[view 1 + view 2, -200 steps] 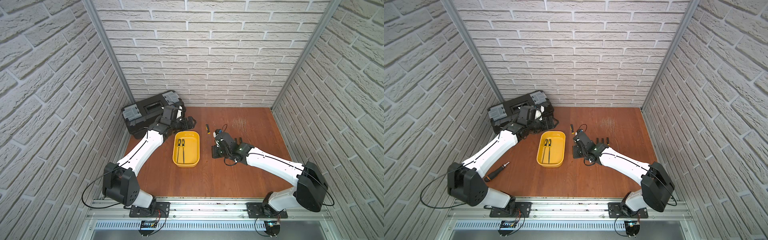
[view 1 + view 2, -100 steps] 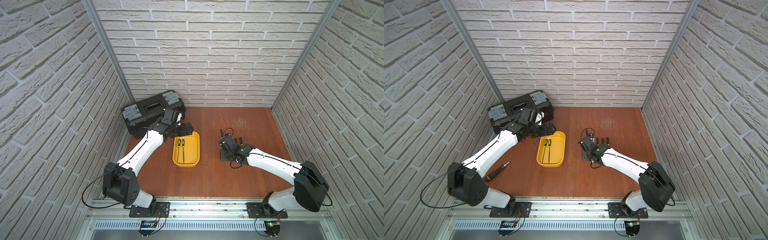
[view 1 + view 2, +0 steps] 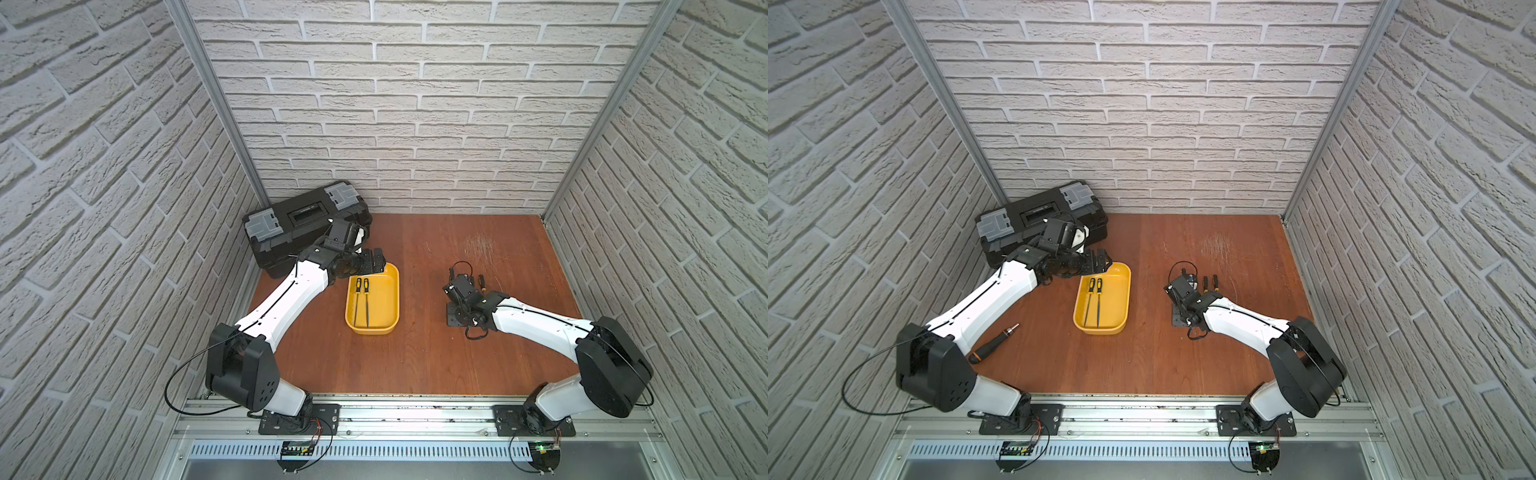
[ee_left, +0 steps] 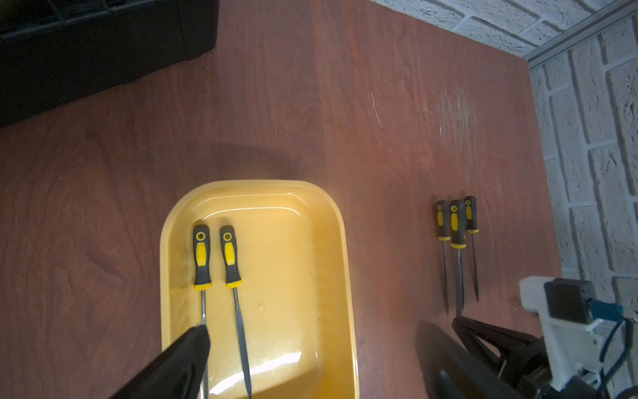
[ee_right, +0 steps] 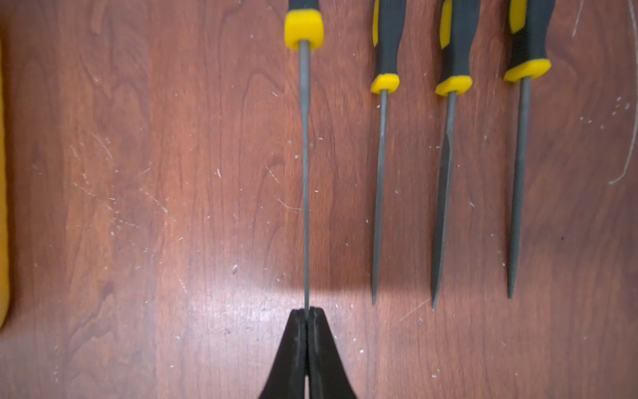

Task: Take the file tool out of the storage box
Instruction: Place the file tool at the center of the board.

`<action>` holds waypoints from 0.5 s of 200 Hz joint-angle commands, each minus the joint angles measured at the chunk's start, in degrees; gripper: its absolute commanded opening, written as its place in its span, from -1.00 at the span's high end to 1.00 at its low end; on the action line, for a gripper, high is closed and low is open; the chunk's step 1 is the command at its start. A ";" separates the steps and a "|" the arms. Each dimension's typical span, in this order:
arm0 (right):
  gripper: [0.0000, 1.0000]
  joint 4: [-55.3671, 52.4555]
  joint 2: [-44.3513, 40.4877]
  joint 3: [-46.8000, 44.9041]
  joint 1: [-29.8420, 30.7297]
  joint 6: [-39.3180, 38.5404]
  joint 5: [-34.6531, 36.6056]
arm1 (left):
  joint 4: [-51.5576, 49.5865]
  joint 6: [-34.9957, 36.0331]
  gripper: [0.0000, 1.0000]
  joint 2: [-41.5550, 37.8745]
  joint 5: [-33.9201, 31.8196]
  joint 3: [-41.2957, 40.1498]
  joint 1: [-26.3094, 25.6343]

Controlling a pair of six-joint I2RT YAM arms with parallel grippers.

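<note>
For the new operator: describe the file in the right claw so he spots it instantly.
Start at the yellow tub; three files lie in a row on its right. The fourth file, alongside them, alone has its tip pinched in the shut right claw.

The clamped file [image 5: 304, 138] has its handle cut off by the view's edge.
</note>
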 commanded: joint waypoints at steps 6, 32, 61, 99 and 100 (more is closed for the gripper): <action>0.94 3.27 1.11 -0.78 -1.29 -0.51 -0.77 | 0.50 1.40 -0.97 -0.07 -1.31 -0.53 -0.44; 0.94 4.08 2.51 -0.75 -1.92 -0.97 -1.51 | 0.23 1.68 -0.97 0.28 -1.36 -0.19 -0.70; 0.94 5.04 4.08 -0.84 -2.25 -1.32 -2.30 | 0.05 1.91 -0.97 0.45 -1.43 0.01 -0.79; 0.94 5.95 6.04 -0.93 -2.44 -1.42 -2.91 | 0.05 1.98 -0.97 1.27 -1.26 0.32 -1.12; 0.94 5.96 6.11 -0.94 -2.44 -1.46 -2.92 | 0.10 1.96 -0.97 1.26 -1.26 0.29 -1.09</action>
